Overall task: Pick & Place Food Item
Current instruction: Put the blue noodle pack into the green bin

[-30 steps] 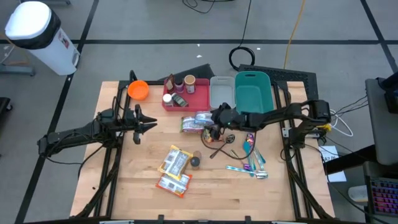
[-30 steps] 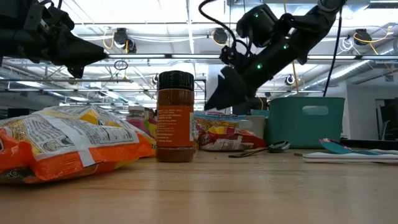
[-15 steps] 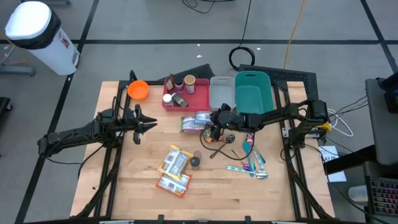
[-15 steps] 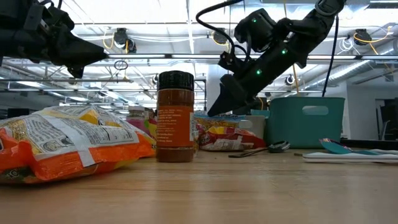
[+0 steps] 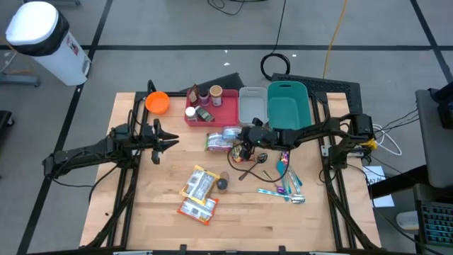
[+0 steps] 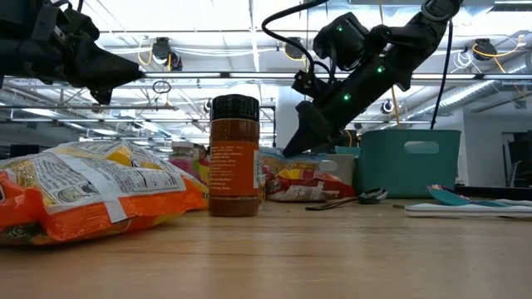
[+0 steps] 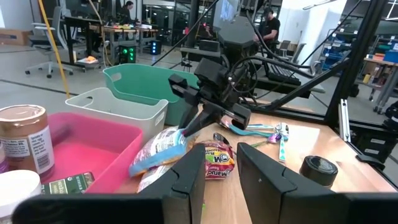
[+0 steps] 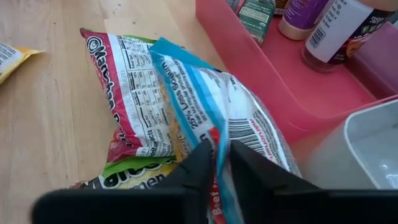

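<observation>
A blue-and-silver snack bag point(image 8: 249, 134) lies by the pink tray point(image 5: 212, 113), partly on a red-and-green snack bag point(image 8: 134, 93). My right gripper point(image 8: 222, 155) reaches in from the table's right and is shut on the blue bag's seam. The left wrist view shows that gripper point(image 7: 189, 127) at the raised end of the blue bag point(image 7: 158, 152). My left gripper point(image 5: 168, 142) hovers over the table's left part, level, slightly open and empty. My right gripper pinches the blue bag's sealed blue seam point(image 8: 214, 127) between its two fingers. It comes slanting down from the table's right, with the seam running along between the fingers. The bag's held end point(image 7: 185, 132) is tipped up. The rest lies on the table and the red bag.
The pink tray holds bottles and jars. Beside it stand a white bin point(image 5: 251, 106) and a teal bin point(image 5: 288, 106). An orange bowl point(image 5: 157, 103) is at far left. A spice jar point(image 5: 222, 185), two orange bags point(image 5: 198, 195) and utensils point(image 5: 283, 177) lie nearer.
My right gripper has shut its fingers on the blue bag's seam while staying almost in place over the bag. The bags lie where they were.
</observation>
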You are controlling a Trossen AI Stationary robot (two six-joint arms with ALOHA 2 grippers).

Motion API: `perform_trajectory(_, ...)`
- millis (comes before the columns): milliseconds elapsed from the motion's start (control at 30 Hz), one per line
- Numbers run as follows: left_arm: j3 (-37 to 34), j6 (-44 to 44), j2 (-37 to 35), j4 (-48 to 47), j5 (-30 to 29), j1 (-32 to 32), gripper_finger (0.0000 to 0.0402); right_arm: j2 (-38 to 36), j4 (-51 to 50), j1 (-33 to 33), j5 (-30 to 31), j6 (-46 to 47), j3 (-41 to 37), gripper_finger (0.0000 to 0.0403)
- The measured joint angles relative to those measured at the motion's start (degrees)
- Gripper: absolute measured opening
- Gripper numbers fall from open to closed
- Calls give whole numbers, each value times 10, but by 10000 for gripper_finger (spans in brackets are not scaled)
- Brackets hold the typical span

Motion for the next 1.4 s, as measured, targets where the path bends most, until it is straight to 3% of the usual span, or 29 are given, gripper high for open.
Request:
perform_trajectory(100, 0, 0, 0, 0, 0, 0, 97, -4, 0, 0, 0, 0, 0, 7)
perform_trajectory(267, 0, 0, 0, 0, 0, 0, 97, -36, 0, 0, -1, 9, -1, 5)
perform_trajectory(600, 0, 0, 0, 0, 0, 0, 97, -204, -18, -1, 2, 0, -1, 1)
perform_trajectory(900, 0, 0, 0, 0, 0, 0, 97, -333, -83, -1, 122, -17, -1, 0)
perform_trajectory(1000, 0, 0, 0, 0, 0, 0, 97, -351, -98, -5, 150, -17, -1, 0)
perform_trajectory(1267, 0, 0, 0, 0, 0, 0, 97, -351, -106, -50, 148, -12, -1, 0)
perform_trajectory(1400, 0, 0, 0, 0, 0, 0, 97, -339, -108, -83, 108, 3, -1, 0)
